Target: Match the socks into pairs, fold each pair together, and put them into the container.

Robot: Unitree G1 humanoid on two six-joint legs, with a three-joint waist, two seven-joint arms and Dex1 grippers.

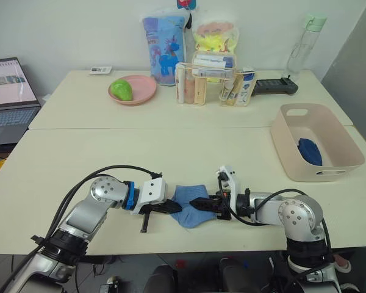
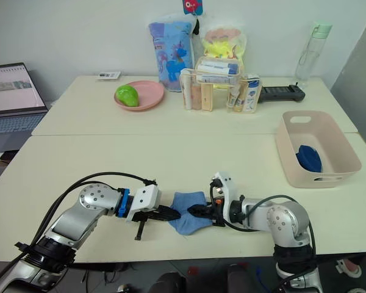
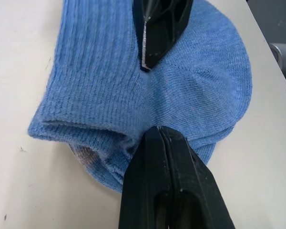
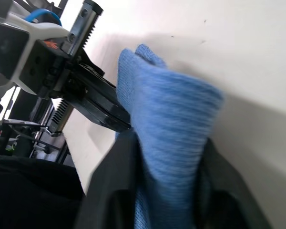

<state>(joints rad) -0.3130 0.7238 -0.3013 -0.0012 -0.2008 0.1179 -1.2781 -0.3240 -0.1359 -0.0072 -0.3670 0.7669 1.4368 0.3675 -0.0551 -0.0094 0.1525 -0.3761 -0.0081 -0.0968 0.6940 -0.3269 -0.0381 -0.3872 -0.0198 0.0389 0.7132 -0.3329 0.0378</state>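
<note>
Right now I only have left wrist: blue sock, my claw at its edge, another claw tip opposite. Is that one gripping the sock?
Observer: Yes, the right claw has the sock between its fingers.
Operator: Where's the tub?
Observer: The tub is off to the robot's right, farther back than the sock.
Operator: Anything in it?
Observer: One navy bundle, lying at the bottom.

No words or numbers can be read. Small print is seen on the boxes in the clear organiser [image 1: 212,85] and on the laptop screen [image 1: 9,80] far to its left, but it is too tiny.
</note>
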